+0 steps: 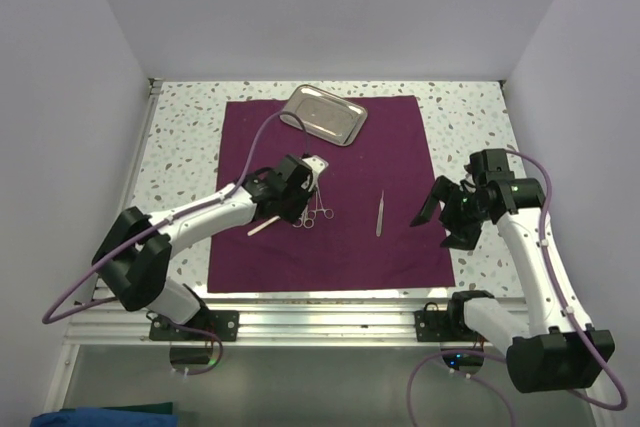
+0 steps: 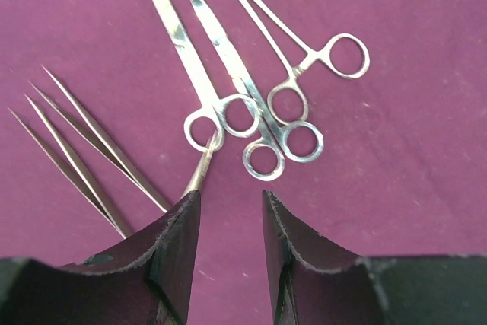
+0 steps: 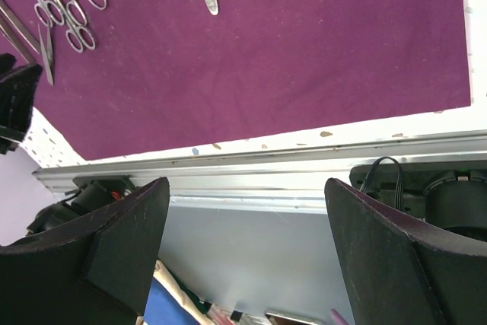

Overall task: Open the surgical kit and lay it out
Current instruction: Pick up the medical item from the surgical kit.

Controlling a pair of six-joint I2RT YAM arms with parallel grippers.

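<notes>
Speckled table (image 1: 470, 107) carries the cloth (image 1: 400, 147) spread flat, tray (image 1: 324, 114) at its far edge. I see my left gripper (image 2: 232, 199) half spread and empty, just above the scissors (image 2: 179, 43) and forceps (image 2: 303, 62), whose rings overlap. If I pinch one, it may drag the others, or catch cloth. Right gripper (image 3: 247, 184) is wide apart, empty, near the cloth's edge.

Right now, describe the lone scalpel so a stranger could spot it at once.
Start at the big purple cloth. Right of the ring-handled cluster lies one straight silver scalpel, alone on bare cloth, with no finger rings.
</notes>
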